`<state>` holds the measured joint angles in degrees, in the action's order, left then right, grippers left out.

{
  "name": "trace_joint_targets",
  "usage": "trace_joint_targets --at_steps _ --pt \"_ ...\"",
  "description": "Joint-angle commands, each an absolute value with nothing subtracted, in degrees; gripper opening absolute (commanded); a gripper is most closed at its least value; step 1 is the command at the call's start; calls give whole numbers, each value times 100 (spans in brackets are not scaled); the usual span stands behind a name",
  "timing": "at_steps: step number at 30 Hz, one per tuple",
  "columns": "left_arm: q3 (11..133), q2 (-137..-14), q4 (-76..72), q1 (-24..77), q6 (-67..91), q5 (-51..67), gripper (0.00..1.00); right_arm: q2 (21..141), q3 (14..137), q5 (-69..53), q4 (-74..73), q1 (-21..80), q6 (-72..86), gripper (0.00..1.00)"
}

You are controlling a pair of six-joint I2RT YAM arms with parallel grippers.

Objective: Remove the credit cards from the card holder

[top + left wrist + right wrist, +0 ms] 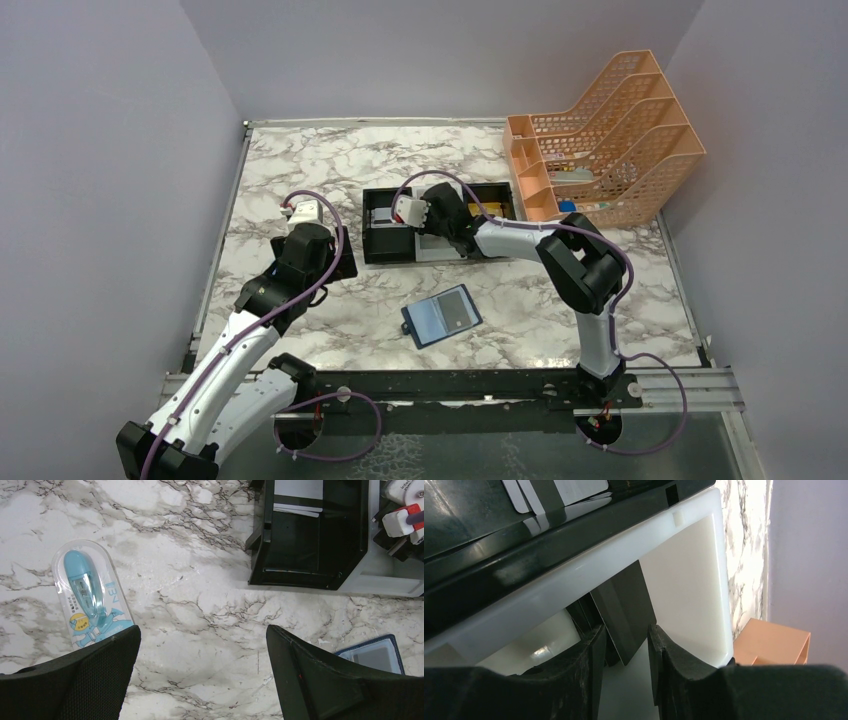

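The card holder [441,316] lies open on the marble, navy with pale pockets; its corner shows in the left wrist view [372,655]. My right gripper [425,232] reaches into the white tray [694,565]. Its jaws [626,630] stand parted around a black credit card [626,610] that leans on edge in the tray. The card rests against the left finger [591,655], and its corner reaches the tip of the right finger. Silver-grey cards [564,492] lie in the black tray [310,535] beside it. My left gripper [200,635] hangs wide open over bare marble, left of the holder.
A blister pack with a blue correction-tape roller [90,595] lies by my left finger. A second black tray [495,200] stands to the right of the white one. A peach mesh file rack [600,140] fills the back right corner. Grey walls close in on three sides.
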<state>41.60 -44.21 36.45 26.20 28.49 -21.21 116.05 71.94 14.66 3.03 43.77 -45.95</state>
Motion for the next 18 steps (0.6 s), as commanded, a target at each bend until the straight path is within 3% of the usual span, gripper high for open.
trace_joint_targets --at_steps 1,12,18 --pt "4181 -4424 3574 2584 2760 -2053 99 11373 7325 1238 365 4351 -4330 37" --pt "4179 -4482 3571 2585 2769 -2026 99 10111 6902 920 717 4351 -3546 38" --pt "4171 -4467 3519 2585 2741 -1725 99 8838 6127 1094 901 4351 -1241 39"
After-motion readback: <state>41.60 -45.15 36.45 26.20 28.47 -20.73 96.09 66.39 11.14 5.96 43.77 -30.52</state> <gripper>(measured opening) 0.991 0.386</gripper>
